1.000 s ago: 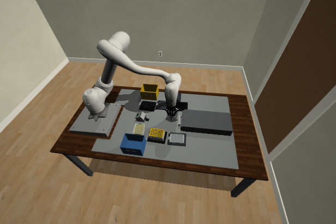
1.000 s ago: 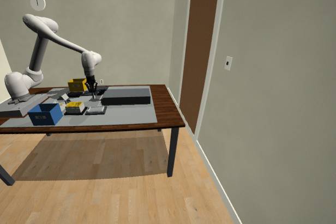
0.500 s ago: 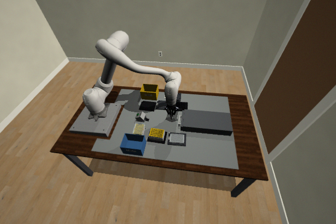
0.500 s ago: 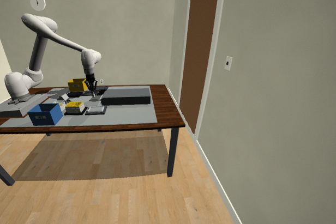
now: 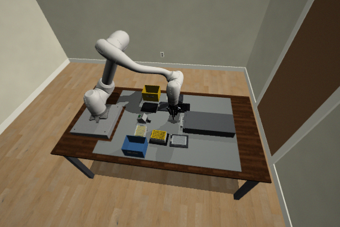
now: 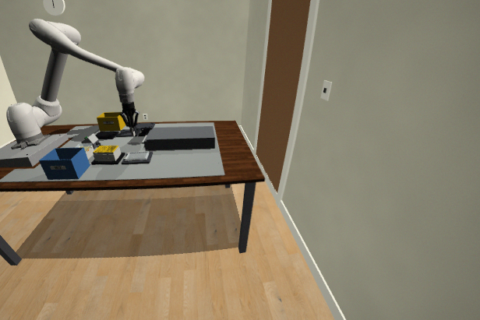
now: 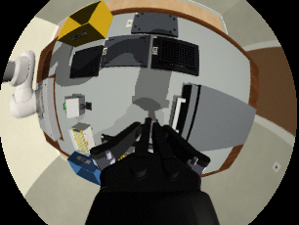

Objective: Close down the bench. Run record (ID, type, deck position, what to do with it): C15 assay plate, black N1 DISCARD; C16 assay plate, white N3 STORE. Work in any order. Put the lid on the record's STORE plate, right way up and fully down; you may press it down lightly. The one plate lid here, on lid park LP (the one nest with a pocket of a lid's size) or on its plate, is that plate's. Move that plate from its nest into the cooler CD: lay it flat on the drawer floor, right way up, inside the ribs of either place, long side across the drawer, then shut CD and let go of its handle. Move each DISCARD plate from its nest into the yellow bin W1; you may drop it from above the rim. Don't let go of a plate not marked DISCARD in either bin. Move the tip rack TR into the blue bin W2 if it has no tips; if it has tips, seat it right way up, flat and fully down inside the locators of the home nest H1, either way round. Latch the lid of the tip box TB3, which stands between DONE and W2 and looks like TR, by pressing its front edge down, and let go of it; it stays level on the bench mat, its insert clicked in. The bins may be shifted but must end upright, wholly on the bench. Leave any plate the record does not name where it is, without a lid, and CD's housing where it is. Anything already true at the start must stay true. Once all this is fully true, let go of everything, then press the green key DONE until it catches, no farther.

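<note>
My gripper (image 5: pixel 173 115) is shut and empty, pointing down just above the mat, a little left of the cooler CD (image 5: pixel 209 123) and its pale front handle (image 5: pixel 182 121). In the wrist view the shut fingertips (image 7: pixel 150 127) hang beside the handle (image 7: pixel 178 109). The drawer looks shut. The white plate (image 5: pixel 179 140) lies in a dark nest near the front. The tip rack TR (image 5: pixel 158 135), full of yellow tips, sits on a black nest beside it. The tip box TB3 (image 5: pixel 141 130) stands behind the blue bin W2 (image 5: pixel 135 146). The DONE key (image 5: pixel 143 117) stands left of the gripper.
The yellow bin W1 (image 5: pixel 151 93) stands at the back. A row of dark nests and plates (image 5: pixel 149 107) lies behind the gripper, partly hidden by the arm; I cannot tell which of them holds the black plate. The robot base (image 5: pixel 96 118) is at the left.
</note>
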`<action>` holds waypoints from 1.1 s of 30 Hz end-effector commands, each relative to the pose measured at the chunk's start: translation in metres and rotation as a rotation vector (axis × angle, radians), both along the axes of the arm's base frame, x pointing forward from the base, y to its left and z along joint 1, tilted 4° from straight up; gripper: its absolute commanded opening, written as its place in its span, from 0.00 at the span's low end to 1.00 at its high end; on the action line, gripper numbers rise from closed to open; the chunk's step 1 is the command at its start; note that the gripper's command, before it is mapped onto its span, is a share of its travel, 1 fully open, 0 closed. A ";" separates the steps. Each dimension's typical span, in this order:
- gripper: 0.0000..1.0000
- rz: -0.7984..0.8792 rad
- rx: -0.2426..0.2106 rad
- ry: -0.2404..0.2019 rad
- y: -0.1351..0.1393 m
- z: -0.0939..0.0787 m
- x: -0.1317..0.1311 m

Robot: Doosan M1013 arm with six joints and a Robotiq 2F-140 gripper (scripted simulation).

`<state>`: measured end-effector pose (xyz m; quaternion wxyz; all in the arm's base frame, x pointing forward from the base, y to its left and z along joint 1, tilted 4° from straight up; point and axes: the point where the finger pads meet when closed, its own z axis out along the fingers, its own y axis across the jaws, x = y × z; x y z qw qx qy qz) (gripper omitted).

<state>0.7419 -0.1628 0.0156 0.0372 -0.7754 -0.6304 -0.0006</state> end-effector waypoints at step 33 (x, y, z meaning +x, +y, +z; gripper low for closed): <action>0.00 0.000 0.000 0.000 -0.002 0.040 0.002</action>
